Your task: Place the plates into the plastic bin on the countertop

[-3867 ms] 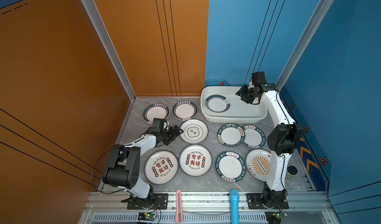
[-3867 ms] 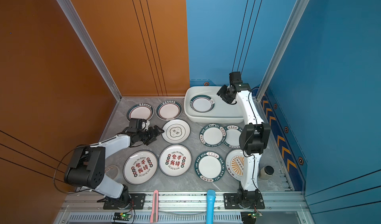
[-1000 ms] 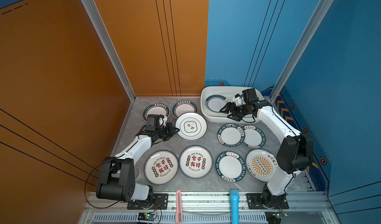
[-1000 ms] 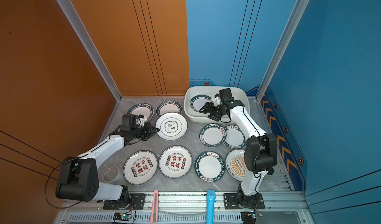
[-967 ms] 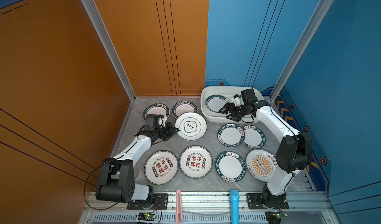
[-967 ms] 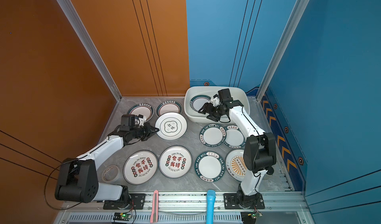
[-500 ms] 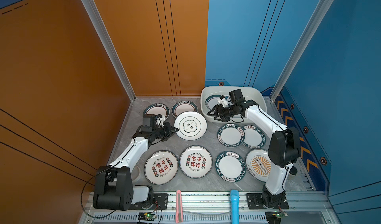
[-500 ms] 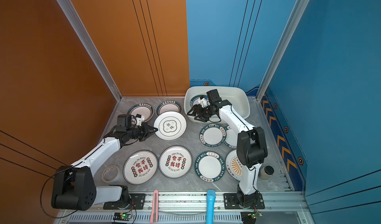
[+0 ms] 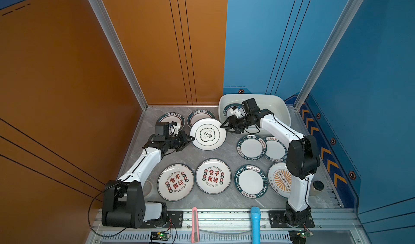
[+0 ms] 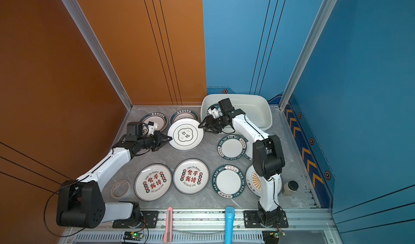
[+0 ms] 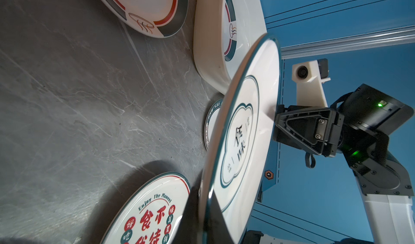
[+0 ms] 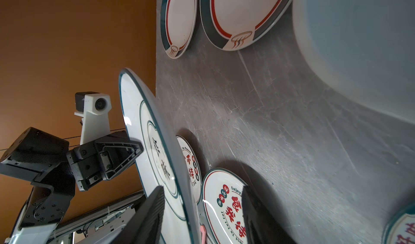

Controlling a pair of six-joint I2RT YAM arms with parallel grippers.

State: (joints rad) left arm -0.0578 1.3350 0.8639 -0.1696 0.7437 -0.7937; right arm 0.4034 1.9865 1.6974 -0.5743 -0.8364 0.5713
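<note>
Since the white, rounded-rectangular plastic bin sits at the back right of the grey marble-patterned countertop, on the far side from the left arm, we read this as a hand-over. The left gripper is clamped on the rim of the round white plate with the dark-green cloud emblem, on the side nearest its own arm. The plate is raised off the slab and tilted, which leaves the opposite rim free. The right gripper has its fingers on either side of that free rim, parted, with a gap showing in the right wrist view; we judge it has no hold yet. One green-rimmed white plate lies in the bin; the others lie on the countertop. Legible: "食味" inside the cloud emblem; "Enjoy The Moment" over red "食不我待" on the white plate with red characters; "HAO WEI" on a white plate with a lettered green rim. The lettering on the two back plates is too small to read.
</note>
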